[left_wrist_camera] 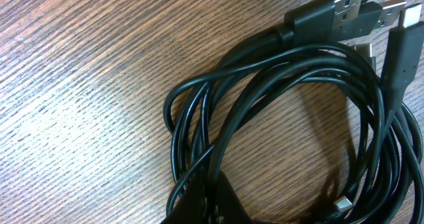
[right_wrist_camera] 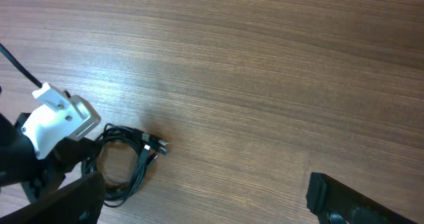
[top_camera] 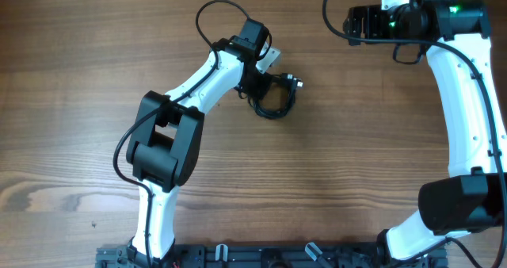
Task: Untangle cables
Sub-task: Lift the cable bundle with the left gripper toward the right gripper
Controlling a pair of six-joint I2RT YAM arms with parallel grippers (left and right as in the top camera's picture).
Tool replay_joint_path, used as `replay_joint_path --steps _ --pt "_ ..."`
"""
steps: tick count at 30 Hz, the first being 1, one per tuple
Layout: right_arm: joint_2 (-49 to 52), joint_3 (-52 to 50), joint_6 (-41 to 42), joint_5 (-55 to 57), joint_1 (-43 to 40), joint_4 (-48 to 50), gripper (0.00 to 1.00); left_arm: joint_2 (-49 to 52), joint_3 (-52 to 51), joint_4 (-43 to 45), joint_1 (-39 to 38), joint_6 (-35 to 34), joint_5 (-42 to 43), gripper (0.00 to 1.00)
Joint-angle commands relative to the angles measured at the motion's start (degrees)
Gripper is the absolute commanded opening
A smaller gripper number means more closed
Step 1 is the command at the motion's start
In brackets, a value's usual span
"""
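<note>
The cables [top_camera: 275, 101] lie as one coiled bundle of thin black wires on the wooden table, just right of the table's middle top. Their silver-tipped plug ends [top_camera: 295, 82] stick out at the coil's upper right. My left gripper [top_camera: 255, 87] is down on the coil's left side. In the left wrist view the cables [left_wrist_camera: 311, 52] fill the right half of the frame and my left gripper [left_wrist_camera: 213, 201] is shut on a few strands at the coil's near edge. My right gripper [top_camera: 356, 22] hovers far off at the top right, open and empty. From the right wrist view the cables [right_wrist_camera: 126, 164] show at lower left, away from my right gripper [right_wrist_camera: 205, 197].
Bare wooden table [top_camera: 356, 157] surrounds the coil. The left arm's own thicker black cable [top_camera: 212, 18] loops above its wrist. The arm bases and a black rail [top_camera: 261, 256] line the front edge.
</note>
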Motion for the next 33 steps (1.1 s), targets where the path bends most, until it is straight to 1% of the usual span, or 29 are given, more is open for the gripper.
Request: replay_joint_path --steps 1,7,14,19,23,30,33 --pt "0.94 -0.48 1.29 3.91 -0.17 -0.98 1.0 1.27 -0.63 0.13 0.13 -0.33 -0.57 0.04" --pt "0.94 -0.48 3.08 5.9 -0.17 -3.21 1.0 -0.5 -0.63 -0.24 0.13 -0.79 -0.57 0.04" --pt "0.94 -0.48 6.88 5.86 -0.17 -4.02 1.0 -8.02 -0.59 -0.24 0.92 -0.96 -0.52 0.04" --pt "0.94 -0.48 6.86 4.31 -0.17 -4.68 1.0 -13.66 -0.59 -0.02 2.71 -0.98 1.18 0.04" --pt "0.94 -0.48 6.67 0.37 -0.17 -4.72 1.0 -17.35 -0.59 0.2 4.44 -1.36 4.57 0.04" --pt "1.16 -0.48 3.67 -12.2 -0.17 -4.0 1.0 -22.4 -0.59 0.61 6.54 -1.36 5.44 0.04" --pt "1.88 -0.5 3.72 -17.2 -0.17 -4.04 1.0 -23.74 -0.59 1.51 6.69 -1.36 6.64 0.04"
